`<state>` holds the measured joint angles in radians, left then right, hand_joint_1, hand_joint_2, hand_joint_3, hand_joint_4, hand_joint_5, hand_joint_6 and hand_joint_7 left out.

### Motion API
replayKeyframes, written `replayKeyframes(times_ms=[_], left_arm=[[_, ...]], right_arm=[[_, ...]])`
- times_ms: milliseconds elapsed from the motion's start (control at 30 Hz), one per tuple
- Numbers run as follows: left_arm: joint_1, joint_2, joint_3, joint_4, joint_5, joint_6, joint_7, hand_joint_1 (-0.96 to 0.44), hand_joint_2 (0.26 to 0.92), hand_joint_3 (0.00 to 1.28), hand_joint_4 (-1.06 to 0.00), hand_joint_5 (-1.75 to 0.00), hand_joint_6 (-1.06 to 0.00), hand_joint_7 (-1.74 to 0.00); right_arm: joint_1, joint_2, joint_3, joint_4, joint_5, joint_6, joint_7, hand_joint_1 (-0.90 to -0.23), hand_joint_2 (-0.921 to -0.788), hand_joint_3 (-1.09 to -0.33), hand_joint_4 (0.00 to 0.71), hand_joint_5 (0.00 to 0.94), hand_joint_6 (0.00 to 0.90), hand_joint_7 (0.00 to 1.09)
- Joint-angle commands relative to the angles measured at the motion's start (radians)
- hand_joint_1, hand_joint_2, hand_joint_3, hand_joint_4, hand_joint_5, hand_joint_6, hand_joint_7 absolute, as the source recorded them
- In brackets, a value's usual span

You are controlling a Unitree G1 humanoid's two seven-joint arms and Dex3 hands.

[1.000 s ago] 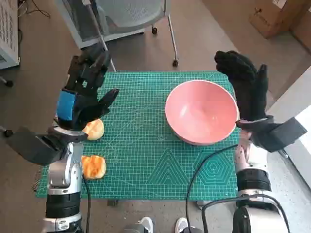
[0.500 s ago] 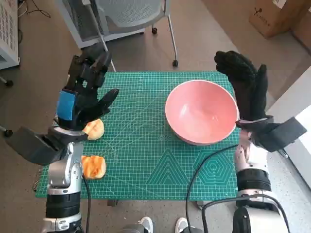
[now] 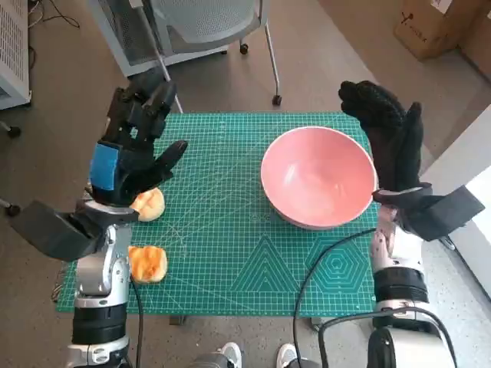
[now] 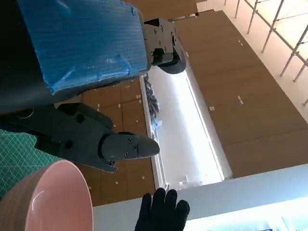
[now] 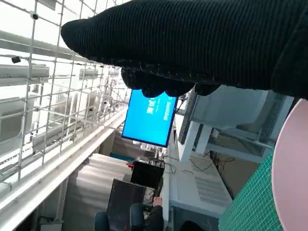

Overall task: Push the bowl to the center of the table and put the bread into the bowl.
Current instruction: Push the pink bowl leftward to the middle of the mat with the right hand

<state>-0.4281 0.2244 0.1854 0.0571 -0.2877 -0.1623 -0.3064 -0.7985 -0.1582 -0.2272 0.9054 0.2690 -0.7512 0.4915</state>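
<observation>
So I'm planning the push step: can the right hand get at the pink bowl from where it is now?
Probably yes. The gloved right hand hangs open just beside the outer rim of the pink bowl, with nothing between them, and the green mat toward the table's centre lies bare.

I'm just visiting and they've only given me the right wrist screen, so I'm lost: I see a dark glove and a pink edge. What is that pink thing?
Observer: A pink bowl, empty, standing on the right part of a green mat.
Operator: Is the gloved hand holding it?
Observer: No. The right hand is raised just beside the bowl's right side, holding nothing.
Operator: Any bread around?
Observer: Two bread rolls lie near the mat's left edge, one partly hidden under the left hand, which hovers spread above it.
</observation>
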Motion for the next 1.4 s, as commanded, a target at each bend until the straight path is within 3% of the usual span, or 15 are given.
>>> replayKeyframes(times_ms=[33,400,667,1067,1200,1400], left_arm=[[-0.009,0.002,0.004,-0.009,-0.006,0.000,-0.001,-0.35,0.920,0.27,-0.13,-0.15,0.00,-0.65],[0.000,0.005,0.010,-0.014,-0.010,-0.003,-0.004,-0.35,0.921,0.27,-0.14,-0.15,0.00,-0.64],[0.006,0.006,0.014,-0.018,-0.002,-0.008,0.001,-0.35,0.921,0.26,-0.15,-0.14,0.00,-0.60],[0.006,0.009,0.020,-0.006,0.013,-0.030,0.005,-0.35,0.921,0.26,-0.16,-0.14,0.00,-0.57],[0.006,0.007,0.023,-0.004,0.011,-0.032,0.006,-0.35,0.921,0.25,-0.16,-0.14,0.00,-0.57],[0.012,0.006,0.026,-0.001,0.012,-0.039,0.008,-0.36,0.921,0.25,-0.16,-0.14,0.00,-0.57]], right_arm=[[0.019,-0.022,-0.010,0.023,0.005,0.013,0.017,-0.522,-0.921,-0.628,0.284,0.000,0.435,0.00],[-0.020,-0.076,-0.071,0.136,0.021,-0.001,0.013,-0.500,-0.921,-0.652,0.283,0.001,0.437,0.00],[-0.052,-0.112,-0.108,0.233,0.008,0.008,-0.052,-0.478,-0.921,-0.677,0.256,0.000,0.430,0.00],[-0.067,-0.140,-0.116,0.357,-0.039,0.054,-0.198,-0.442,-0.921,-0.714,0.253,0.009,0.420,0.01],[-0.063,-0.134,-0.097,0.390,-0.083,0.089,-0.268,-0.448,-0.921,-0.711,0.255,0.008,0.427,0.01],[-0.056,-0.119,-0.029,0.417,-0.188,0.172,-0.388,-0.474,-0.921,-0.704,0.258,0.007,0.432,0.01]])
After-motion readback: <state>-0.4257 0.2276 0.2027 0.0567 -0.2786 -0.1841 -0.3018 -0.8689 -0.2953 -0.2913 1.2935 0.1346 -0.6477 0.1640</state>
